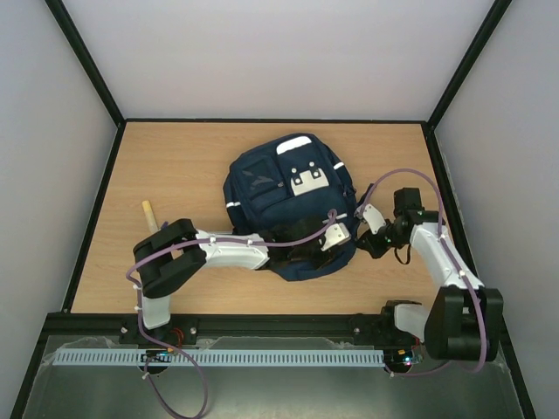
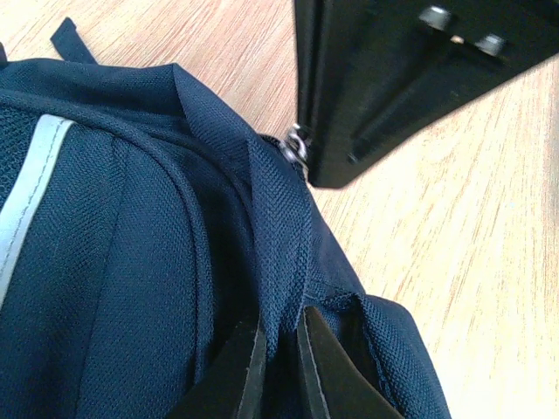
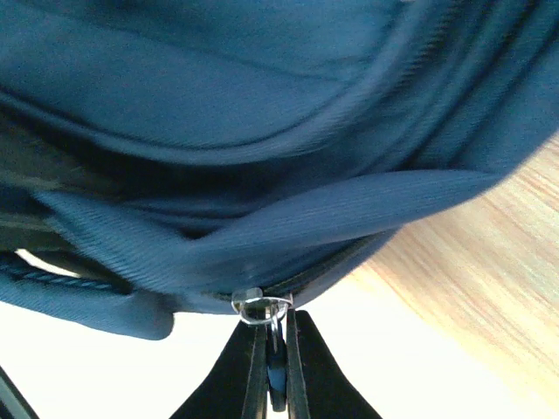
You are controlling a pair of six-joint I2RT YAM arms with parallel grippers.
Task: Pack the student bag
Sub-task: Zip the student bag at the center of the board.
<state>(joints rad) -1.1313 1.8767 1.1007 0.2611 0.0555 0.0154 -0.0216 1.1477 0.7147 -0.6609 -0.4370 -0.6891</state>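
The student bag (image 1: 278, 188) is a navy backpack with white stripes and lies flat mid-table. At its near right edge, my left gripper (image 1: 335, 236) is shut on a fold of the bag's fabric (image 2: 281, 262); the two black fingertips (image 2: 246, 358) pinch the cloth between them. My right gripper (image 1: 360, 234) is just beside it and is shut on the zipper pull (image 3: 276, 371), which hangs from a silver slider (image 3: 258, 306). In the left wrist view the right gripper (image 2: 410, 78) looms as a black block next to that slider (image 2: 297, 145).
A short beige wooden rod (image 1: 148, 214) lies on the wooden table (image 1: 175, 161) behind the left arm's elbow. Black frame rails and pale walls enclose the table. A dark strap end (image 2: 72, 39) pokes out from the bag.
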